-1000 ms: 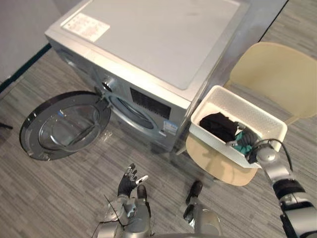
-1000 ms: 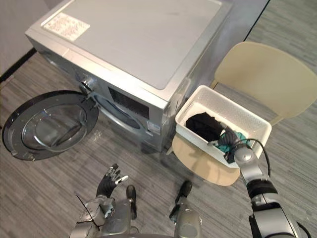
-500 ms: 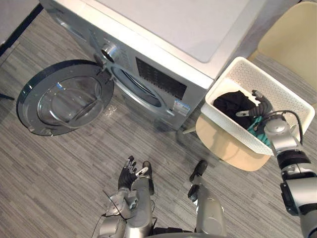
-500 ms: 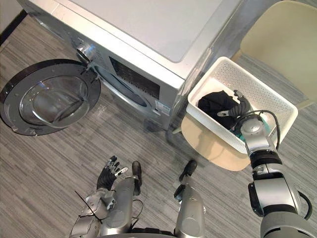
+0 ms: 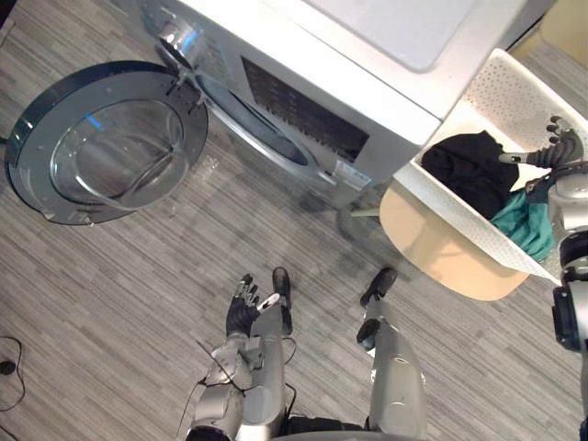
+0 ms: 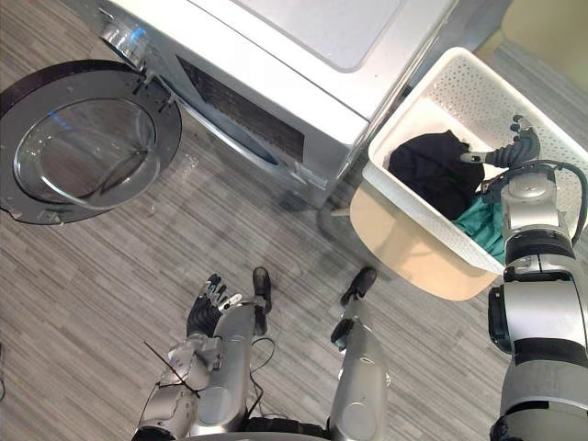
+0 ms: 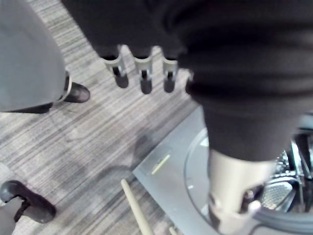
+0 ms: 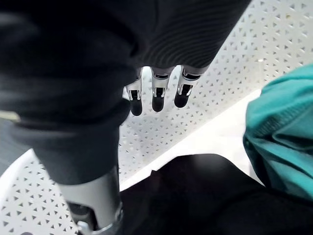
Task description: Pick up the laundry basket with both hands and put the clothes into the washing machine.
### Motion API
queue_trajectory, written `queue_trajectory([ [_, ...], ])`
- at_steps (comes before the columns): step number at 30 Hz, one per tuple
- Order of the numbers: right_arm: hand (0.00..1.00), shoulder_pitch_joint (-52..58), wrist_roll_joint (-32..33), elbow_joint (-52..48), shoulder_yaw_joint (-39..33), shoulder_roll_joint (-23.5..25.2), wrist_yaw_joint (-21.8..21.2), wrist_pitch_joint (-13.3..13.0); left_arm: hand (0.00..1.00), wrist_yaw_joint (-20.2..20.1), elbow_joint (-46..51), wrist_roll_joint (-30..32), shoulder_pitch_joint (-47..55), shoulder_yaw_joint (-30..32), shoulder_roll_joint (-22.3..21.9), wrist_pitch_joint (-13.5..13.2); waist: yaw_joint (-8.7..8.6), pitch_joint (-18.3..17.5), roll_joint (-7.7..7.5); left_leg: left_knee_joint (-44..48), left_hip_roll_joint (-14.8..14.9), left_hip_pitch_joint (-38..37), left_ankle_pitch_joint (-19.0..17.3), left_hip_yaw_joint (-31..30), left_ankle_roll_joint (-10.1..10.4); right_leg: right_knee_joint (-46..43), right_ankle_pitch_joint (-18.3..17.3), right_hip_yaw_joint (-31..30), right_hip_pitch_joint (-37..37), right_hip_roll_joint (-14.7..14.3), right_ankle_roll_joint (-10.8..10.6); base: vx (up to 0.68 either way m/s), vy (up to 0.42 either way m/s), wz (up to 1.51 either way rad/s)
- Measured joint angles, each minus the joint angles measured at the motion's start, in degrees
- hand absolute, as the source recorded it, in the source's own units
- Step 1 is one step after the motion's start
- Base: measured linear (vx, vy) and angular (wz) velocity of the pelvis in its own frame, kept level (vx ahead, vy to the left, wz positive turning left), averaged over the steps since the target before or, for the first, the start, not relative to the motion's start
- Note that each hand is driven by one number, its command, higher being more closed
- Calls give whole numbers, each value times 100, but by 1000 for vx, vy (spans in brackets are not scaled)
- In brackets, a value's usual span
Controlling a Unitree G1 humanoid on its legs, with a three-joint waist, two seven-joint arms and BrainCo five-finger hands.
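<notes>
Both head views look steeply down from high above and face the washing machine [image 5: 340, 55]. They share its open round door [image 5: 106, 142], the grey plank floor [image 5: 138, 276] and the white basket [image 6: 432, 101] on a tan chair seat [image 6: 404, 248]. The right eye takes in more of the basket's side.

The left wrist view looks along the left hand [image 7: 142, 68], near the floor and the machine's front. The right wrist view looks past the right hand [image 8: 157, 93] into the basket from very close, at its perforated wall, a black garment [image 8: 195, 196] and a teal garment [image 8: 283, 132].
</notes>
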State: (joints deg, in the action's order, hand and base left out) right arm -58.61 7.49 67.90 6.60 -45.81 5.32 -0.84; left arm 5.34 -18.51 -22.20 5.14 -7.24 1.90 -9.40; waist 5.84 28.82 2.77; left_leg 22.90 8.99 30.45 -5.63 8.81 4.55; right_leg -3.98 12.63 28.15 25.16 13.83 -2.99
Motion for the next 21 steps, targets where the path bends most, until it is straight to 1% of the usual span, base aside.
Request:
queue_trajectory([
  [4,0,15,39,195,0,-4,-7,1,0,12,-6,-28,-28,-11,-15,3,13,30,53,107,9,265,-9,-37,-14,-16,22,14,203,-5,29,-2,6,-1],
  [6,0,56,41,274,0,-8,-10,1,0,24,-8,-30,-61,-7,-17,1,46,47,88,160,12,376,-16,-41,-25,-36,30,6,301,-2,40,-9,18,-4],
  [8,0,206,43,267,0,-7,-12,-6,0,106,-11,-57,-153,-4,-22,-1,128,51,97,206,21,510,-17,-62,-27,-79,32,9,418,-3,44,0,0,0],
  [10,0,272,45,228,0,0,-13,-18,0,121,-17,-70,-172,-1,-23,-1,142,52,98,239,21,588,-18,-82,-29,-93,36,23,471,2,49,-13,13,3],
  [14,0,492,46,-209,-1,28,-2,-86,0,135,-140,-69,-175,18,-23,-2,127,52,98,339,22,719,-44,-83,-70,-175,38,10,591,33,53,-5,8,0],
  [21,0,629,20,-407,128,236,12,-123,0,245,-133,-71,-177,66,-8,-21,134,51,98,417,33,1057,-45,-229,-74,-187,43,156,760,19,62,-12,8,6],
])
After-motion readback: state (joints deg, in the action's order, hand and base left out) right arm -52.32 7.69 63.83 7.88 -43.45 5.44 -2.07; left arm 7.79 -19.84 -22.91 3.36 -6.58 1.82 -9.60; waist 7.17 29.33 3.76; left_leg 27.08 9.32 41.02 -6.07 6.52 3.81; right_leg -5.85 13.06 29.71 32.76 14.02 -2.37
